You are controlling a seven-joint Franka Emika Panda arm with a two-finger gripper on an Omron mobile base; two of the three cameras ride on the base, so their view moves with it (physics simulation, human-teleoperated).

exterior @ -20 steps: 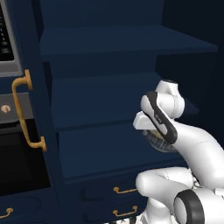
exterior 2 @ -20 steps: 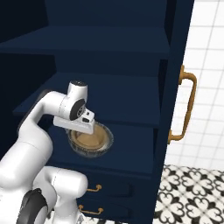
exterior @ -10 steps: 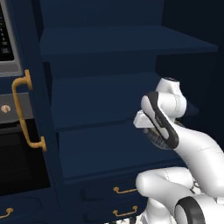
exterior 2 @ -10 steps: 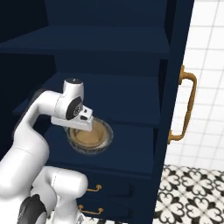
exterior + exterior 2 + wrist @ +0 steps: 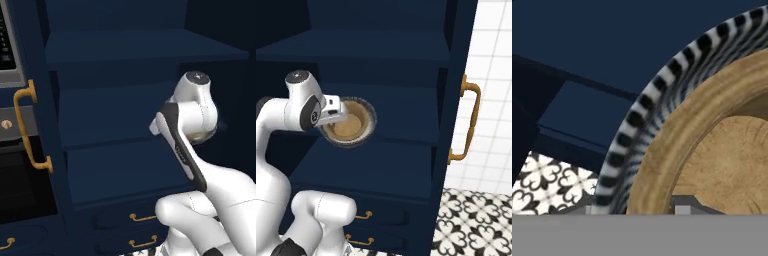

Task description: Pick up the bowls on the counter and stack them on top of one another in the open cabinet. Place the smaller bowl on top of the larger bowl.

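The smaller bowl (image 5: 349,123), tan-brown and wood-like, nested inside the larger, dark striped bowl, hangs in the air in front of the open cabinet (image 5: 391,165), level with its middle shelf. My gripper (image 5: 336,111) is shut on the bowls' near rims, and the white hand covers the fingers. In the hand view the bowls are very close, with navy shelves behind them. In the left base view my wrist (image 5: 192,112) blocks the bowls. The counter is out of view.
Several plain navy shelves (image 5: 120,165) lie ahead of the arm. The cabinet's open door with a long brass handle (image 5: 468,120) stands at the right. Another brass handle (image 5: 30,125) and an oven front are at the left. Drawers with brass pulls (image 5: 361,216) sit below, over a patterned tile floor (image 5: 471,220).
The arm has raised both bowls from just above the lower shelf up to the middle shelf's level. The hand has swung a little with them.
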